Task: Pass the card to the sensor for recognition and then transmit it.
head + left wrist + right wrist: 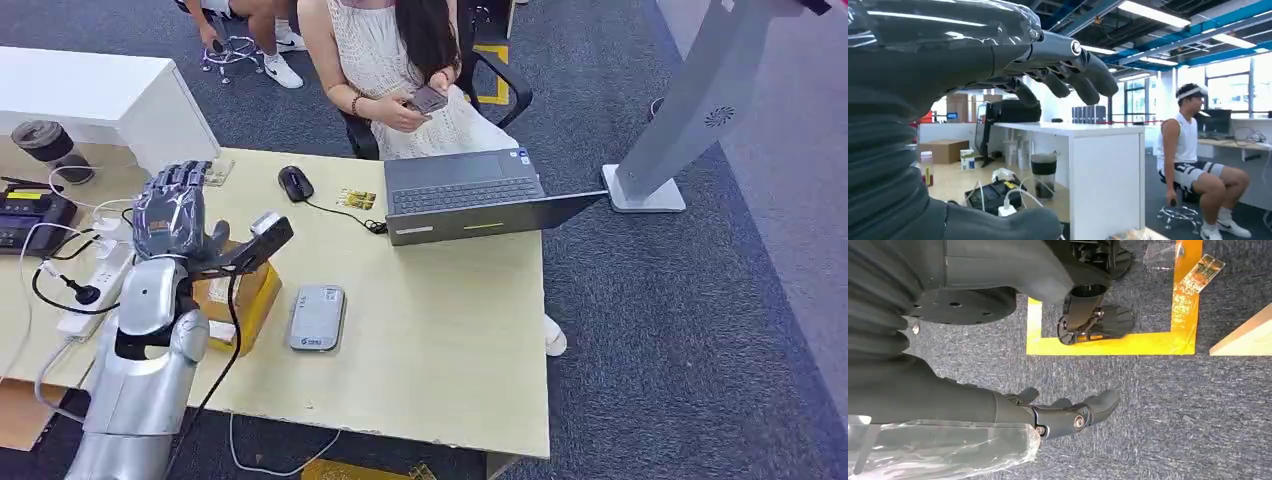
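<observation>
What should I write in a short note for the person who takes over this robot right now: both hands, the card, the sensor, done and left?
Left hand: raised over the desk's left side, fingers apart, holding nothing.
Right hand: hanging over the carpet, holding nothing.
Card: apparently the small yellow one lying flat beside the laptop, near the mouse.
Sensor: probably the grey reader, flat beside the yellow box.
Done: nothing visible.
Left: pick up card, present to reader, hand over.
</observation>
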Action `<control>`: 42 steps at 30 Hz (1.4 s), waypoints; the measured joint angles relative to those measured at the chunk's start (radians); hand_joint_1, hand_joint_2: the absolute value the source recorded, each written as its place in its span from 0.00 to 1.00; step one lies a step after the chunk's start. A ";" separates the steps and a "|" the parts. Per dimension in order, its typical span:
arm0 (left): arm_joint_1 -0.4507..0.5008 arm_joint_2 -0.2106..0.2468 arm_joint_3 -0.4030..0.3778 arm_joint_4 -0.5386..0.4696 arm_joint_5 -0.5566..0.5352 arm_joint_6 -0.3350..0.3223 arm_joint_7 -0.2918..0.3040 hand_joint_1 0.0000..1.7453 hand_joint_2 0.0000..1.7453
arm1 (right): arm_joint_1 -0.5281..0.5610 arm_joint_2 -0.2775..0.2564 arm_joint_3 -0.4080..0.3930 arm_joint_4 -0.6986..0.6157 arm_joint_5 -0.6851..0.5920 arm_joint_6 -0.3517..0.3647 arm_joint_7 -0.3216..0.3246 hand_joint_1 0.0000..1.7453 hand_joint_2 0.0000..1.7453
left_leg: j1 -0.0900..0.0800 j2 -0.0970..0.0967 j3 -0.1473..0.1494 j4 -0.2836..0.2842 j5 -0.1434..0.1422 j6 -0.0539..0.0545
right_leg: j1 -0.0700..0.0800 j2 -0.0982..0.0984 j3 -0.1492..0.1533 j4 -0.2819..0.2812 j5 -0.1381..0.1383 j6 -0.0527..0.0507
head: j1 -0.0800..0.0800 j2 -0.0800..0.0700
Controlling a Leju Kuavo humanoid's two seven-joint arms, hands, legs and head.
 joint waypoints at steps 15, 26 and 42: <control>0.147 -0.023 -0.065 -0.079 0.000 0.073 -0.113 0.00 1.00 | 0.024 0.000 -0.075 0.001 -0.006 -0.019 -0.027 0.00 1.00 | 0.000 0.003 0.000 0.000 -0.002 0.000 | 0.000 0.002 0.000 0.000 -0.001 0.000 | 0.000 0.000; 0.340 -0.036 -0.057 -0.191 0.000 0.109 -0.177 0.00 1.00 | 0.038 -0.001 -0.124 0.001 -0.024 -0.024 -0.045 0.00 1.00 | 0.000 0.002 0.000 0.000 -0.001 0.000 | 0.000 0.002 0.000 0.000 -0.001 0.000 | 0.000 0.000; 0.546 -0.051 0.167 -0.280 0.005 0.161 -0.212 0.00 1.00 | 0.057 -0.003 -0.151 -0.003 0.023 -0.024 -0.066 0.00 1.00 | 0.000 0.002 0.000 -0.001 -0.001 0.000 | 0.000 0.001 0.001 0.000 -0.001 0.000 | 0.000 0.000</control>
